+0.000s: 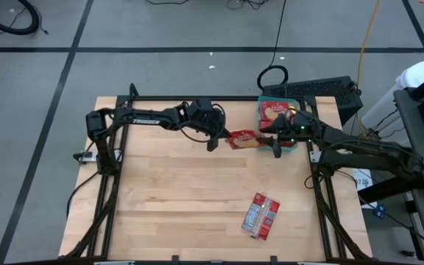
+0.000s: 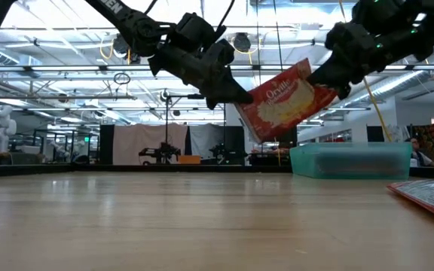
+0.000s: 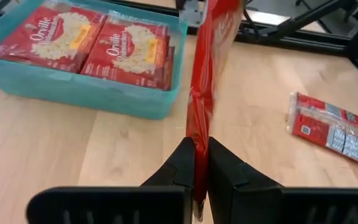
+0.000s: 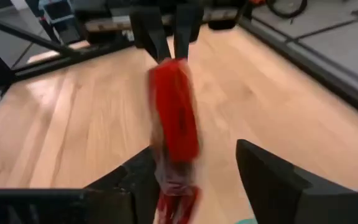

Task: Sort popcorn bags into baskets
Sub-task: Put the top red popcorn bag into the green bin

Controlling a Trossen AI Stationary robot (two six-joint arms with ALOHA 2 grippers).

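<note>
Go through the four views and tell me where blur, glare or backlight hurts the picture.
High view: even light, no glare on the table. Low view: bright ceiling lights behind leave both arms as dark shapes; the near tabletop is soft. Left wrist view: crisp on the held popcorn bag and the tray. Right wrist view: that bag is smeared by blur.

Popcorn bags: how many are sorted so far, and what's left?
Done: at least two popcorn bags lie face up in the teal basket. In hand: the left gripper pinches one bag in the air beside the basket, with the right gripper closing on its other end. Left: one bag on the table.
</note>
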